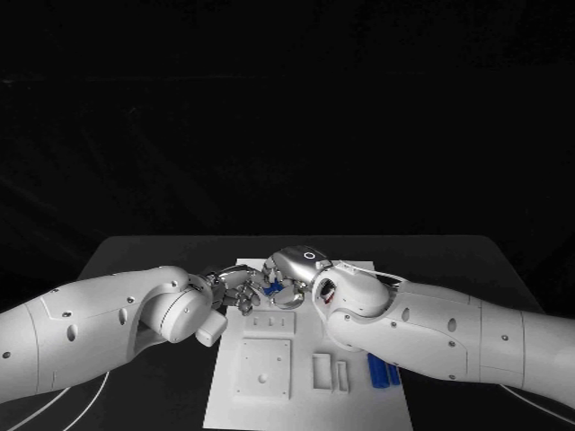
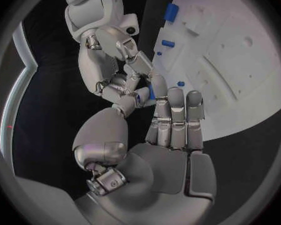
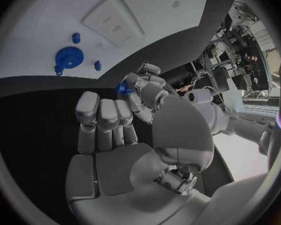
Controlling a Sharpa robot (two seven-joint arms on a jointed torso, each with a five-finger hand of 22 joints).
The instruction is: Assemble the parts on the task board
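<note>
Blue part (image 3: pixel 123 88), orientation unclear, pinched between left hand (image 1: pixel 240 289) and right hand (image 1: pixel 293 268).

White rectangular task board (image 1: pixel 236 404) lies mid-table; two blue bar parts (image 1: pixel 384 369) rest on its right side, near edge.

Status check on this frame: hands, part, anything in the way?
Left hand and right hand meet above the task board, pinching a small blue part between them. Blue gear seated on board. Nothing blocking.
</note>
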